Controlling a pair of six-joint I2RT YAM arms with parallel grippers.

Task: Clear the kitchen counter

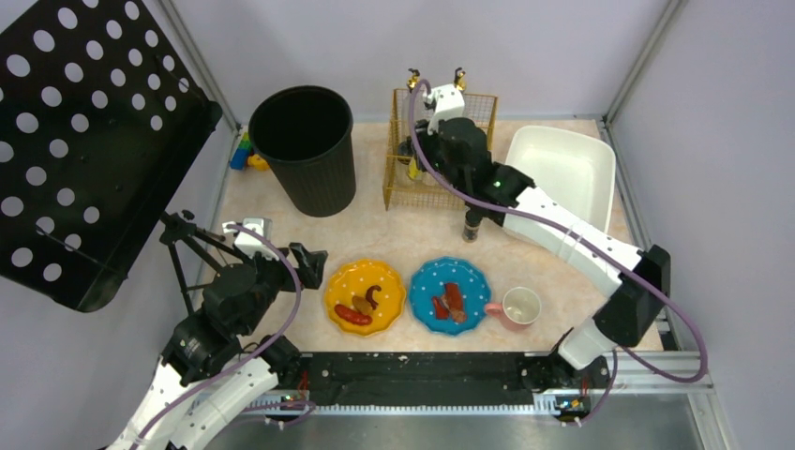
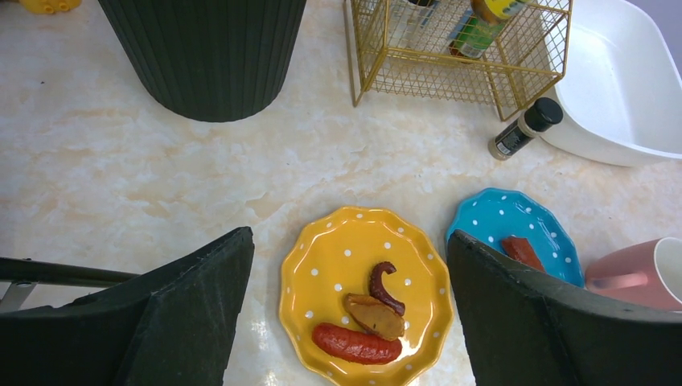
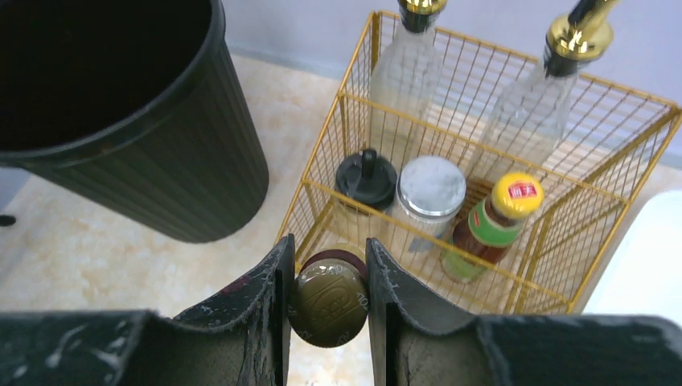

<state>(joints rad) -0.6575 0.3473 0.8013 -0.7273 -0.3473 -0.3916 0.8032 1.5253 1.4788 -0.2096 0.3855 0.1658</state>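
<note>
Kitchen counter (image 1: pixel 375 234): beneath both arms.
Plates: two, yellow plate (image 1: pixel 365 296) and blue plate (image 1: pixel 450 295).
Right gripper (image 3: pixel 328 256): clamped on one gold-lidded jar (image 3: pixel 328 304) at basket (image 1: pixel 401 187).
Left gripper (image 2: pixel 350 235): wide apart, empty, above yellow plate.

Pale grey walls (image 1: pixel 562 47); metal corner posts (image 1: pixel 641 58); black perforated panel (image 1: pixel 84 141) upper left.

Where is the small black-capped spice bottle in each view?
Top external: the spice bottle stands on the kitchen counter by the gold wire basket's front right corner.
Left wrist: upper right, between the basket and the white tub.
Right wrist: not in it; the right tool clamps a gold-lidded jar.
Shared landmark: the basket.
</note>
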